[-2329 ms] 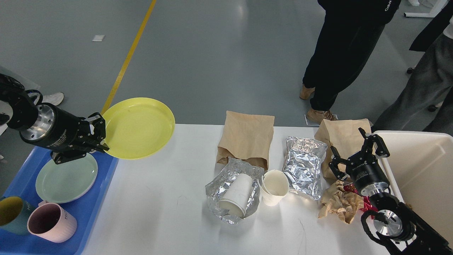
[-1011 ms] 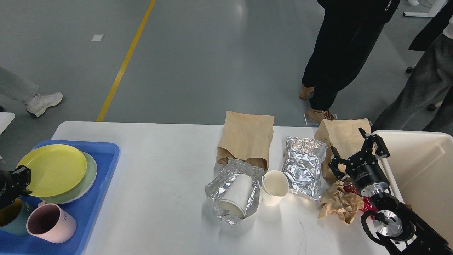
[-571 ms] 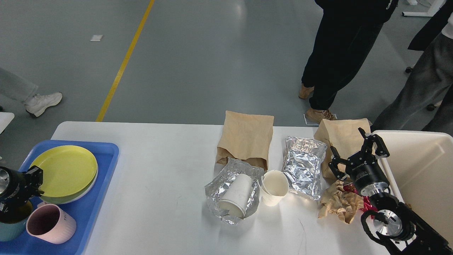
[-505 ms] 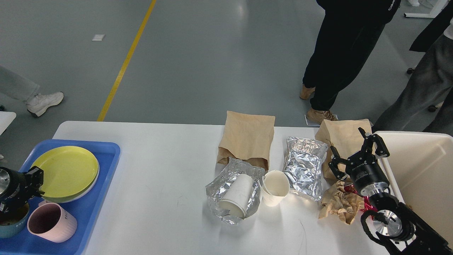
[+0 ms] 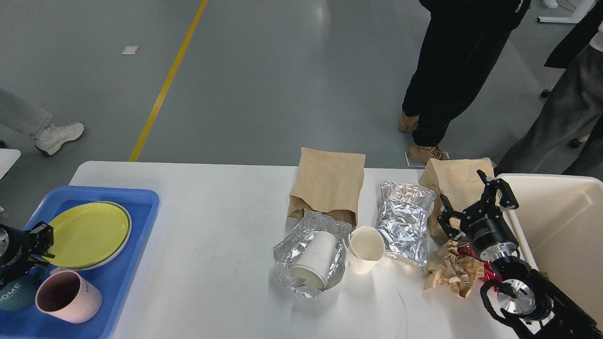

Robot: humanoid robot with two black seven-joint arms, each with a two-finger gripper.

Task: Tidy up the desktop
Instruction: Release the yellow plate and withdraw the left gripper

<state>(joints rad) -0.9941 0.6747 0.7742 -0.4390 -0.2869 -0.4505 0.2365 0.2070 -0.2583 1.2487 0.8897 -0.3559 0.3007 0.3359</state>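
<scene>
White and smooth, the desktop (image 5: 212, 245) fills the lower frame in front of you, with the clutter gathered on its right half. Two brown paper bags (image 5: 327, 183) stand along the far edge. Before them lie a crumpled foil wrap holding a tipped paper cup (image 5: 315, 259), an upright paper cup (image 5: 365, 248), and a flat foil pouch (image 5: 404, 221). Your right gripper (image 5: 476, 200) hovers with jaws spread wide and empty, above crumpled brown paper (image 5: 450, 270) and in front of the second bag, hiding part of it. Just right of it is the cream bin (image 5: 556, 221), cut off by the frame. On the left, the blue tray (image 5: 136, 226) carries a yellow plate (image 5: 87, 233) stacked on another plate, and a pink mug (image 5: 66, 296). Your left gripper (image 5: 40, 240) sits at the plate's near rim; you cannot tell how its jaws stand. A teal mug (image 5: 14, 296) is mostly hidden behind it.
</scene>
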